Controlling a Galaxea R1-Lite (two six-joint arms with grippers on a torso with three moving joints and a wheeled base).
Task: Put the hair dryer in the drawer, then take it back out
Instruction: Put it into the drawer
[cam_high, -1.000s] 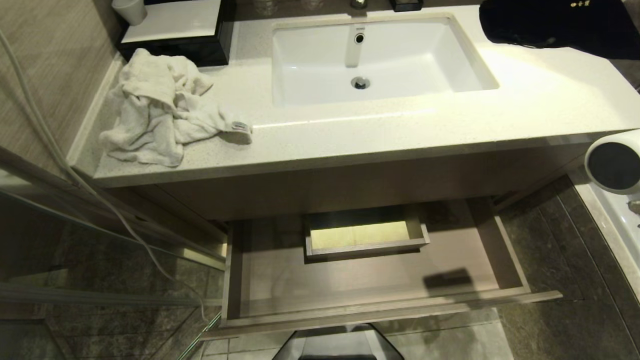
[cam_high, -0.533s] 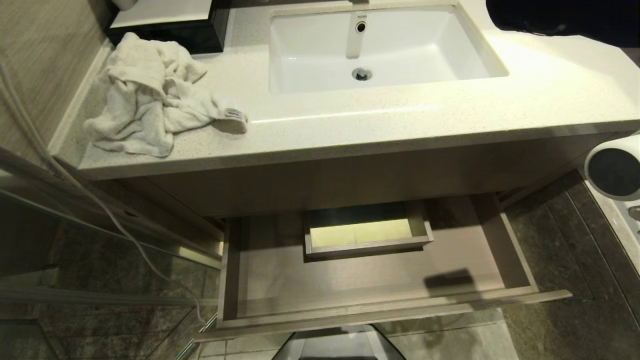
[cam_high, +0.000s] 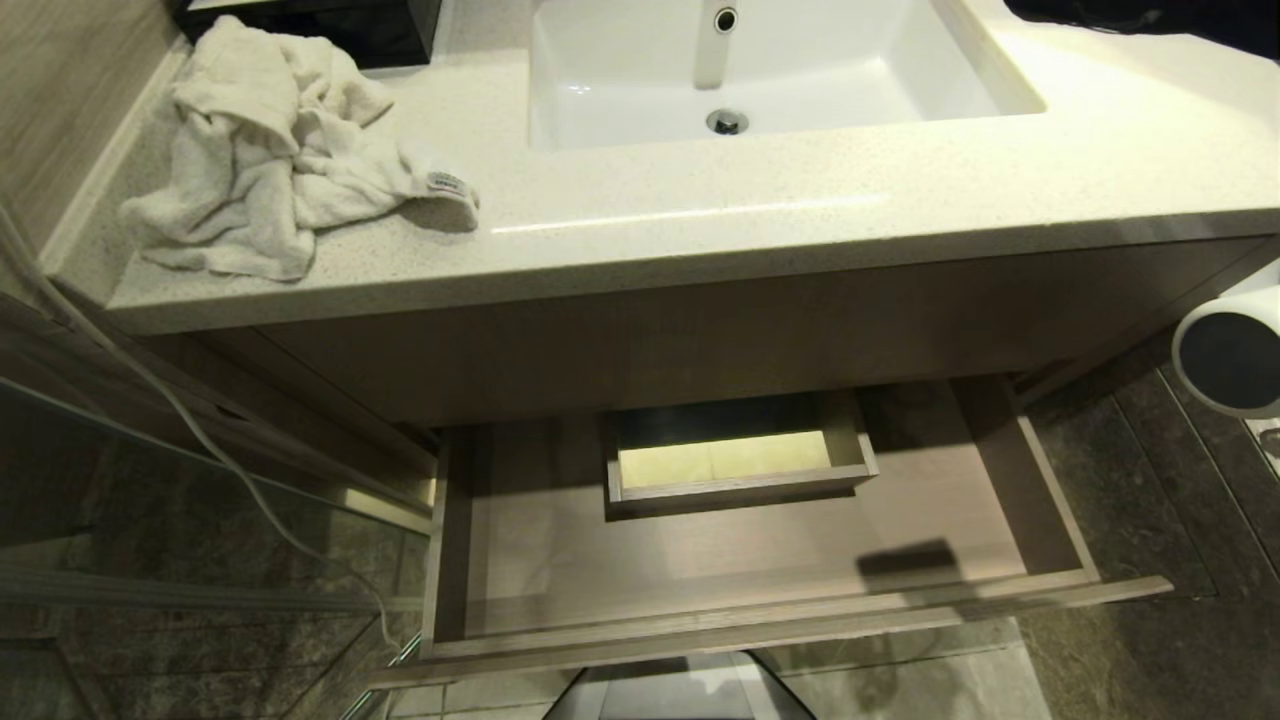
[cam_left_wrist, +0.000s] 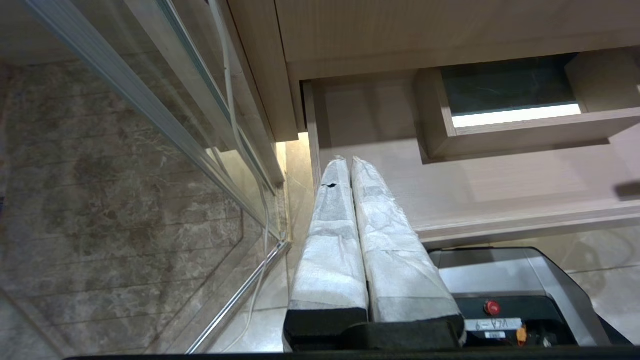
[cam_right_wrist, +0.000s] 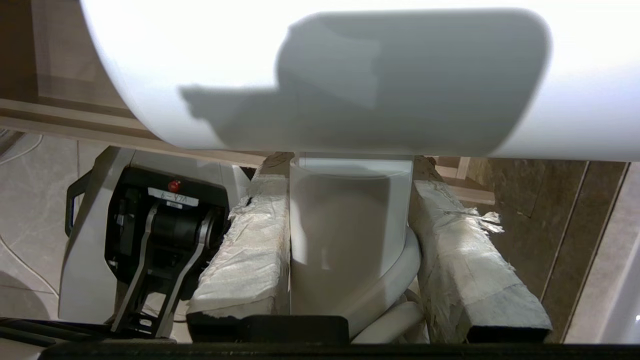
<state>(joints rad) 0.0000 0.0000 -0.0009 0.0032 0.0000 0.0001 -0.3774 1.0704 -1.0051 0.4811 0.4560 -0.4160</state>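
handle pinched between my right claw pads so the hair dryer barrel hangs free. it's off right of the open drawer, ready to drop in.

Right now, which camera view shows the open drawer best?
The head view: the whole drawer lies open below the countertop, empty, front edge to back notch. The left wrist view shows only its left part and notch behind the shut left gripper. The right wrist view shows just a wood sliver behind the hair dryer.
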